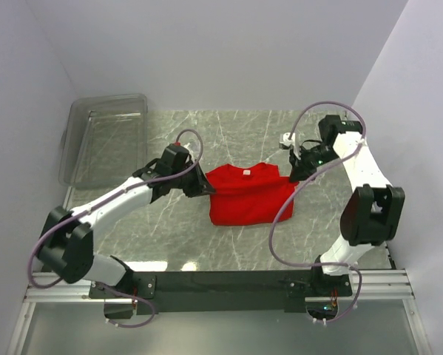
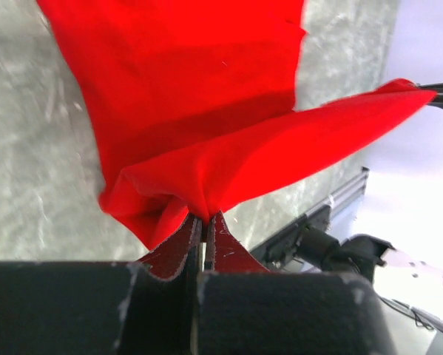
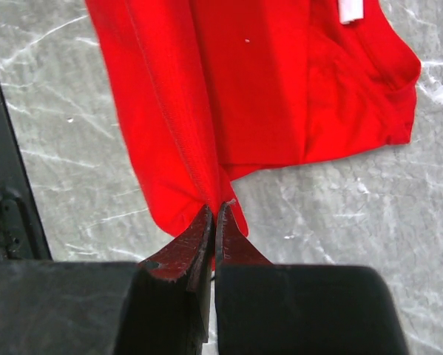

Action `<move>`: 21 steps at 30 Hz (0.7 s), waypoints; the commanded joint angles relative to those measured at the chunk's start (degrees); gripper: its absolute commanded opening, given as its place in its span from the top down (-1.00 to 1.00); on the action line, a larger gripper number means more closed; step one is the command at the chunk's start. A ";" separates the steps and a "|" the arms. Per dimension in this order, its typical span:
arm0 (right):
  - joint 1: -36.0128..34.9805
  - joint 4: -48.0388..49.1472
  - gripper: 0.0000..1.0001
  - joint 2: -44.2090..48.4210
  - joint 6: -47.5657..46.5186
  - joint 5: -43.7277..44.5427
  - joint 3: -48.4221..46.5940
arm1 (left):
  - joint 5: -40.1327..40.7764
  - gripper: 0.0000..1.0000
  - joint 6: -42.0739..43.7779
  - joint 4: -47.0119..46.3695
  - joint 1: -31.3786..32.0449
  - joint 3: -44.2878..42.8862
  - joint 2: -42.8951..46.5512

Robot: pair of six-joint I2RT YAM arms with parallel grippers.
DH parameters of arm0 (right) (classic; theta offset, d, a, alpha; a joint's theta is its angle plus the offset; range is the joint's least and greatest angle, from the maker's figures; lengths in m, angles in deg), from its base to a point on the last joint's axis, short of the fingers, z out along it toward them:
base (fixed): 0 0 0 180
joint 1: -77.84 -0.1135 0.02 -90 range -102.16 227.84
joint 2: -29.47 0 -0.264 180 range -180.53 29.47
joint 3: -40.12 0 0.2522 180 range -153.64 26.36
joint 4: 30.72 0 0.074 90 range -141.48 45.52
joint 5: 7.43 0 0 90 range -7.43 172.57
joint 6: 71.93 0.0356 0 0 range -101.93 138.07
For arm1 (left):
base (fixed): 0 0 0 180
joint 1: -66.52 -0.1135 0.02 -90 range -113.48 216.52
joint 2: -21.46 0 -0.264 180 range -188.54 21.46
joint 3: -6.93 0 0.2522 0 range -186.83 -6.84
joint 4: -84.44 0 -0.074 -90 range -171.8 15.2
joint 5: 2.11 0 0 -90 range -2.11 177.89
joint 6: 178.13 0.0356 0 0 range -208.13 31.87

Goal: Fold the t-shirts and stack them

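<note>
Top external view: the grey marbled table fills most of the scene, with a black rail across its near edge carrying the two arm bases. The left arm reaches in from the near left and the right arm bends in from the right, and both point toward the table's middle.

A clear plastic bin sits at the far left corner of the table. The marble pattern shows through its see-through floor. The red t-shirt is not in it; the shirt lies in the middle of the table, well apart from the bin, as a roughly square, partly doubled-over shape with its collar toward the far side.

The left hand is at the shirt's left edge and the right hand at its right edge. In the left wrist view the left hand is closed tight on a gathered fold of red cloth, and a taut band of fabric runs from there toward the upper right, off the table. In the right wrist view the right hand is pinched closed on a corner of the shirt's hem, with the rest of the cloth spread on the marble beyond it.

A small white neck label sits at the collar.
</note>
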 commanded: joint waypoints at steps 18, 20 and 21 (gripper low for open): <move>-0.86 7.80 1.00 -20.98 8.27 0.82 -17.26 | -0.65 0.99 6.79 -0.43 -7.30 -13.50 -17.46; -0.95 8.68 1.00 -22.74 9.24 0.73 -18.84 | -0.74 0.99 6.87 -0.25 -7.48 -14.65 -19.65; -1.12 8.86 1.00 -23.36 9.94 0.81 -19.46 | -0.74 0.99 6.96 -0.25 -7.65 -15.61 -20.36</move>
